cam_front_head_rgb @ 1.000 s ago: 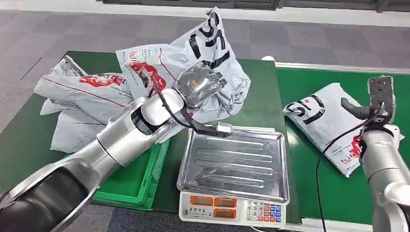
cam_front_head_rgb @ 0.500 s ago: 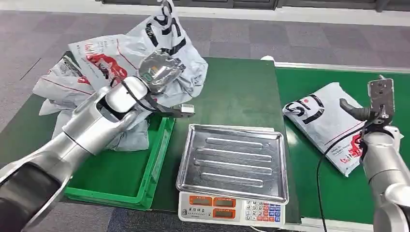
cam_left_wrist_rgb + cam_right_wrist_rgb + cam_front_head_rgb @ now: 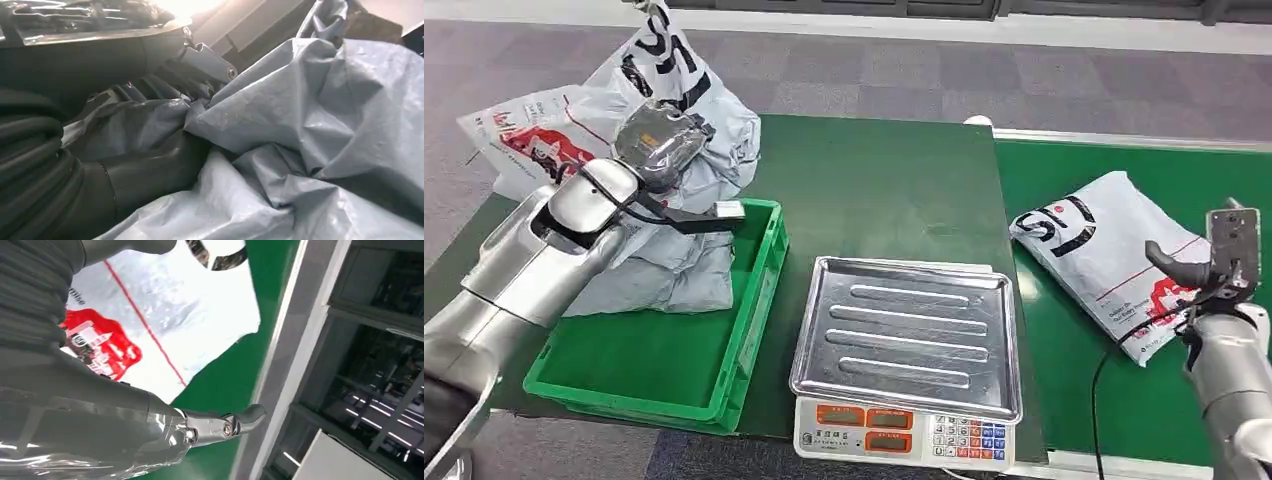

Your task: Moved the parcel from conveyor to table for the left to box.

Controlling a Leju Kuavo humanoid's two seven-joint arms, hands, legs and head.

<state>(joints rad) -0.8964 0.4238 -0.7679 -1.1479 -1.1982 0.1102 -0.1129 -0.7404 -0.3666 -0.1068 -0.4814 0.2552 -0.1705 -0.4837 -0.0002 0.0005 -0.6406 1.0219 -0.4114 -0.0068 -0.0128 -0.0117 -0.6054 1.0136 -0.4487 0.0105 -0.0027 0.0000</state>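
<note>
My left hand (image 3: 660,142) grips a crumpled grey-white parcel bag (image 3: 686,95) with black lettering and holds it up over the far left end of the green crate (image 3: 755,300). In the left wrist view the dark fingers (image 3: 150,170) are bunched into the bag's plastic (image 3: 310,125). A second parcel (image 3: 1092,247), white with red print, lies flat on the green conveyor (image 3: 1064,170) at the right. My right hand (image 3: 1216,262) hovers at that parcel's near right edge, open and holding nothing; the right wrist view shows the hand (image 3: 100,405) beside the parcel (image 3: 165,325).
Other grey parcels (image 3: 669,275) lie in the crate's far end. A steel tray on a weighing scale (image 3: 904,335) stands at the table's front, between crate and conveyor. The green table (image 3: 884,190) behind the scale is bare.
My left arm swung left, carrying the parcel from above the scale's far corner to over the crate. My right hand sank a little beside the conveyor parcel.
</note>
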